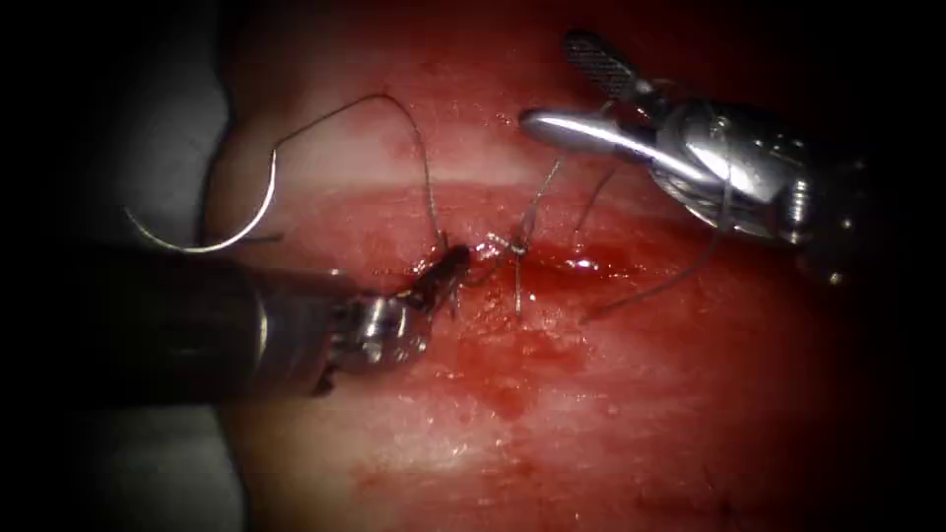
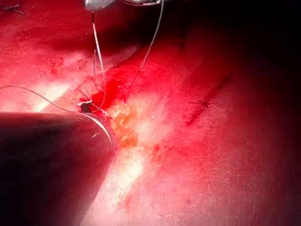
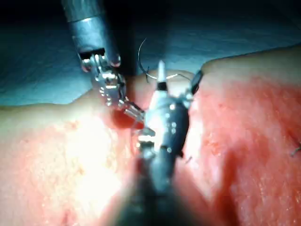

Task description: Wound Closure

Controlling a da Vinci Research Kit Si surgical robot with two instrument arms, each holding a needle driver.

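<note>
Left tool (image 1: 448, 271) grips thread (image 1: 430, 197); needle (image 1: 232, 227) lies free; right tool (image 1: 581, 94) open.

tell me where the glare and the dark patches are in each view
Endoscope view: bright glare on the open right gripper, dark vignette around the tissue. Left wrist view: hot spot on tissue beside the dark shaft, far side in shadow. Right wrist view: pale glare on tissue, near shaft out of focus.

A flat grey bench surface (image 1: 158, 128) carries the pale, red-wetted slab of pork tissue (image 1: 611, 414); the thin curved steel needle (image 1: 241, 222) lies across the slab's left edge
</note>
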